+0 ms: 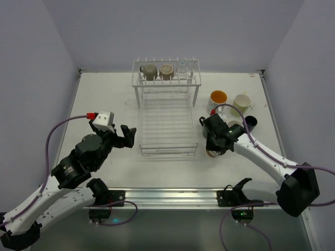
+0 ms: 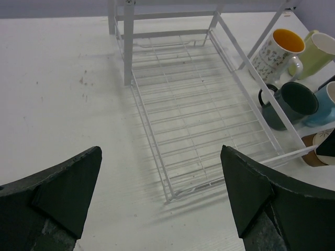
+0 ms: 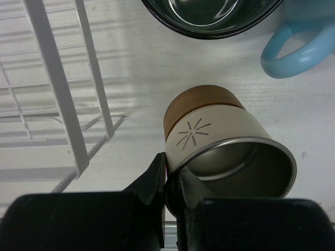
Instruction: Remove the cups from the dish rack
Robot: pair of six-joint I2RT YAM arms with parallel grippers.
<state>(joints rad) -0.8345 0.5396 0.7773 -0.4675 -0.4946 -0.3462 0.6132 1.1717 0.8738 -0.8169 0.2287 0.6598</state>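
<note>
The white wire dish rack (image 1: 167, 150) stands mid-table; its lower basket (image 2: 148, 127) is bare. Its upper shelf holds a small olive cup (image 1: 148, 71), a brown cup (image 1: 166, 70) and a clear glass (image 1: 182, 67). My right gripper (image 3: 170, 168) is shut on the rim of a tan and brown cup (image 3: 220, 136), tilted, just right of the rack's front corner (image 3: 78, 157). My left gripper (image 2: 161, 157) is open and empty, left of the rack's front in the top view (image 1: 128, 137).
Right of the rack stand a white cup with orange inside (image 1: 218, 99), a pale yellow-green cup (image 1: 242, 102), a dark green cup (image 2: 293, 104) and a light blue cup (image 2: 324, 104). The dark green cup (image 3: 209, 15) and the blue handle (image 3: 293, 47) lie close beyond the held cup.
</note>
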